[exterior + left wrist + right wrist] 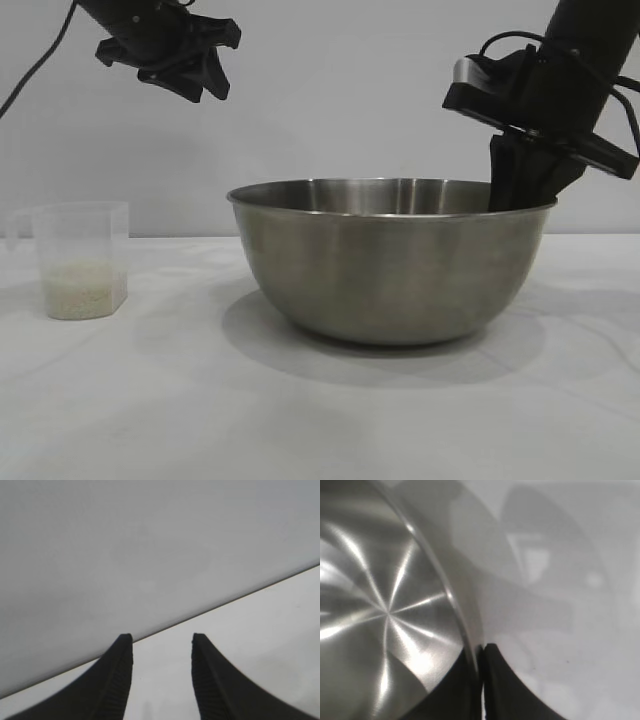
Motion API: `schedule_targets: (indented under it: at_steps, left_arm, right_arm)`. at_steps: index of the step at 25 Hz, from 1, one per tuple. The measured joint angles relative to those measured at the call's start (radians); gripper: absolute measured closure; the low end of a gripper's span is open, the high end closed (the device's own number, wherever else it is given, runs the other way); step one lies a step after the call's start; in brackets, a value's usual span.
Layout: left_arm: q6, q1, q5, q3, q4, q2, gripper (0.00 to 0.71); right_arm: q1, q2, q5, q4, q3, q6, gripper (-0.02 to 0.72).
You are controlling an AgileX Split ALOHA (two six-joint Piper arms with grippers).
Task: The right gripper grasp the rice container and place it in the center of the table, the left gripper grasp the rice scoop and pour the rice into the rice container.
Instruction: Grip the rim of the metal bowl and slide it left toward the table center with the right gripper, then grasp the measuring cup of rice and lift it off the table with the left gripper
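The rice container (390,260), a big steel bowl, stands on the white table (320,420) near the middle. My right gripper (520,185) is shut on its rim at the bowl's right side; in the right wrist view the gripper (481,647) pinches the rim, one finger inside the bowl (380,610) and one outside. The rice scoop (82,260), a clear cup, stands at the left with rice (82,290) in its lower part. My left gripper (205,75) hangs high above the table, between scoop and bowl, open and empty (162,637).
A plain grey wall (350,100) stands behind the table. The left wrist view shows only wall (150,555) and bare tabletop (260,630).
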Motion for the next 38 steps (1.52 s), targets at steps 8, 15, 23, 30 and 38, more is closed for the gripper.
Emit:
schedule_targets:
  at_steps: [8,15,23,30,38]
  left_arm:
    - [0.000,0.000,0.002,0.000,0.001,0.000,0.472]
    - [0.000,0.000,0.005,0.000,0.007,-0.019,0.472]
    - [-0.224,0.000,0.089,0.000,0.299,-0.082,0.472]
    - [-0.425,0.000,0.062,0.143,0.483,-0.184,0.472]
    - [-0.416,0.000,-0.121,0.442,0.457,-0.364,0.472]
  right_arm:
    - [0.000,-0.257,-0.053,-0.063,0.000,-0.022,0.205]
    - [0.000,-0.545,-0.273,-0.067,0.321,-0.104,0.221]
    - [0.000,-1.020,-0.362,-0.111,0.719,-0.111,0.272]
    - [0.000,-1.434,-0.163,-0.203,0.793,0.018,0.272]
    - [0.000,-1.644,0.170,-0.258,0.796,0.152,0.272]
